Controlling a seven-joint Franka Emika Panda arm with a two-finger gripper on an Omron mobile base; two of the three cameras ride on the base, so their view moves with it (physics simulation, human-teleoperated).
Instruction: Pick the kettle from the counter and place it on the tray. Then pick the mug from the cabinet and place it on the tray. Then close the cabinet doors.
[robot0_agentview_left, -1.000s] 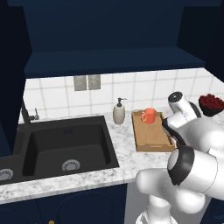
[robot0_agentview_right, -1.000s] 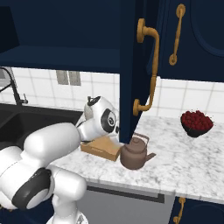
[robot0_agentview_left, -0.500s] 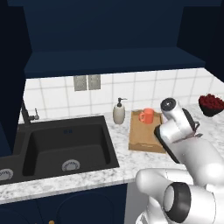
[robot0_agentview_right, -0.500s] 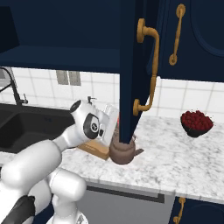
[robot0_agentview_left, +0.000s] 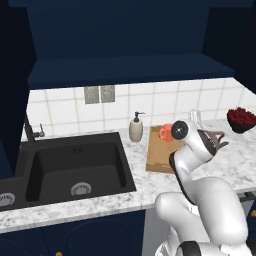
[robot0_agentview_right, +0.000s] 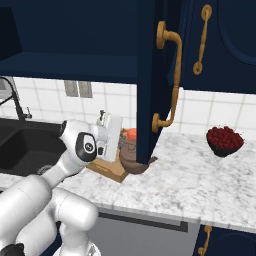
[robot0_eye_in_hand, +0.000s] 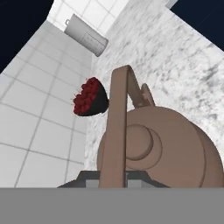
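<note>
- Kettle (robot0_eye_in_hand: 175, 148): squat and rounded, dull brown-bronze, smooth and matte, seen close from above in the hand view.
- Flat strap handle (robot0_eye_in_hand: 117, 131) arching high over the lid; low round knob (robot0_eye_in_hand: 138, 142) at the centre of the lid; short spout (robot0_eye_in_hand: 146, 96) pointing away towards the fruit.
- Gripper (robot0_eye_in_hand: 113, 178): narrow, jaws drawn in on either side of the foot of the handle and clamped on it.
- In the right base view, kettle (robot0_agentview_right: 131, 159) at the near right end of the tray (robot0_agentview_right: 107, 170), just beside it, half hidden behind the edge of the open cabinet door (robot0_agentview_right: 149, 75); resting or lifted, impossible to tell.
- Tray: light-brown wood, rectangular, low raised rim, lying on the counter (robot0_agentview_right: 190, 185) right of the sink (robot0_agentview_left: 75, 160).
- Mug (robot0_agentview_left: 163, 132): small, orange-red, cylindrical, at the far end of the tray, near the tiled wall.
- Counter: white-grey speckled marble, glossless; sink black, deep and square-cornered.
- Cabinet door: flat navy blue, with a long curved brass handle (robot0_agentview_right: 172, 85).
- Dark bowl (robot0_eye_in_hand: 89, 98) heaped with bumpy red fruit, on the marble beyond the spout, well apart from the kettle.
- Cream soap dispenser (robot0_agentview_left: 136, 129) with pump top, between sink and tray at the back.
- Plain grey cylindrical canister (robot0_eye_in_hand: 86, 36) against the white wall tiles, past the bowl.
</note>
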